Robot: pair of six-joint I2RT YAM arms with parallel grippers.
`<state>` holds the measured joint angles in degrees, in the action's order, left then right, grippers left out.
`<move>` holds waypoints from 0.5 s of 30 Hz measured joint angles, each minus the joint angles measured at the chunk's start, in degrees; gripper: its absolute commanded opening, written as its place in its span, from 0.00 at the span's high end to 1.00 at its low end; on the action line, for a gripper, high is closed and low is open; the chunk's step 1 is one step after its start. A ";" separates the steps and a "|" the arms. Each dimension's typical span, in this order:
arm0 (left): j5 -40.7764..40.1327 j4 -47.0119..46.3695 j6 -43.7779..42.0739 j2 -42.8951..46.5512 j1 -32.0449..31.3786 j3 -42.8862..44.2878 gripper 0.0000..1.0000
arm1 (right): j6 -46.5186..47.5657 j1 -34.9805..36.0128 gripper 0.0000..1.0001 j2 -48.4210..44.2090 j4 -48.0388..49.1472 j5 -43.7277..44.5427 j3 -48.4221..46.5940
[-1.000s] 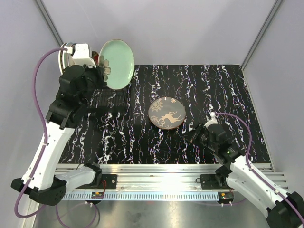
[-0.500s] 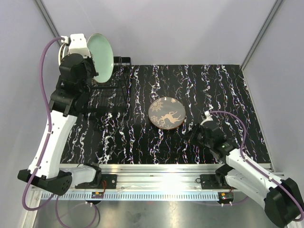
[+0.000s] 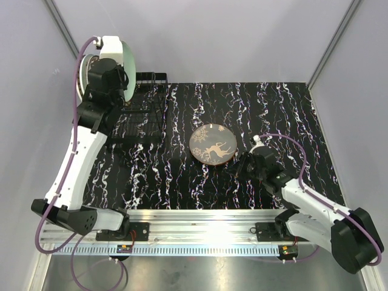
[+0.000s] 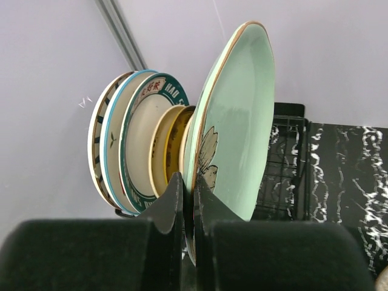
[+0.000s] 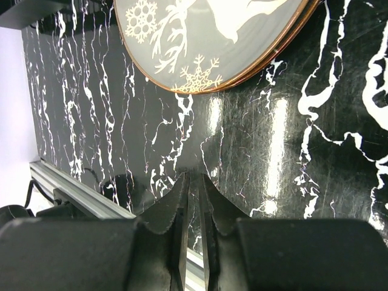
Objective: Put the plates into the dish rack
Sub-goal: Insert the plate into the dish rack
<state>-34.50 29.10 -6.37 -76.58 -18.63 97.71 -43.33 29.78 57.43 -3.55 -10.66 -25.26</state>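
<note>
Left gripper, pinching the rim of the pale green plate, has turned it upright over the dish rack at 10 o'clock, ready for slotting; right gripper, fingers together and empty, has neared the flat deer plate.

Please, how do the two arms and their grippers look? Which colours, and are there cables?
Both arms have white shells with black joints: left arm, right arm. A purple cable runs along each. The left gripper and right gripper have black, tapered fingers on black blocky bodies.
</note>
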 measured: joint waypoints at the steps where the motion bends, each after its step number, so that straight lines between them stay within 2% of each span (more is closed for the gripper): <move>1: -0.31 -0.20 -0.63 -0.33 0.00 0.15 1.00 | 0.17 0.00 0.83 0.44 0.07 -0.20 -0.17; 15: -0.70 -2.32 -5.70 -3.52 0.44 0.96 1.00 | 1.66 -0.17 0.85 4.09 3.34 -1.05 -0.98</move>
<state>-35.20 26.79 -12.08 -80.09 -18.20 98.67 -41.67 29.61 61.52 -0.21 -11.70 -26.24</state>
